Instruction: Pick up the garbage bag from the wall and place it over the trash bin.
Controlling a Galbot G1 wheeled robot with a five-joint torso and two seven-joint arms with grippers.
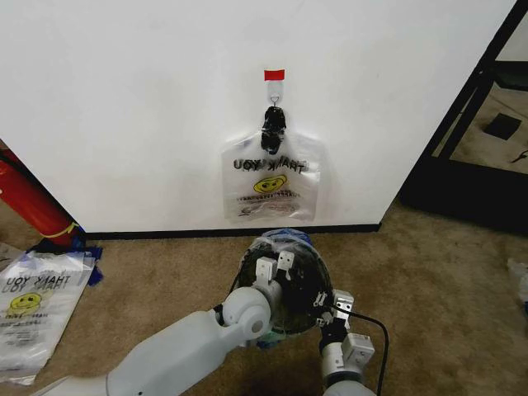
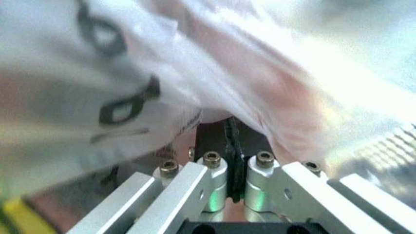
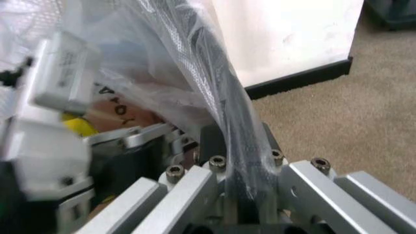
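Left hand (image 2: pixel 235 183): closed on thin crinkled garbage bag (image 2: pixel 130 87) film.
Right hand (image 3: pixel 244 187): clamped on thin bag film only.

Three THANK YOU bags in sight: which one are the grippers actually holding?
The garbage bag draped over the trash bin, pinched by both grippers. Another hangs on the wall hook; a third lies on the carpet.

Clear garbage bag (image 1: pixel 271 183), black lettering, yellow smiley.

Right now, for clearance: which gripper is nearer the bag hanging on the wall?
Left. The left gripper is over the bin's wall-side rim, below the hanging bag; right gripper is farther back.
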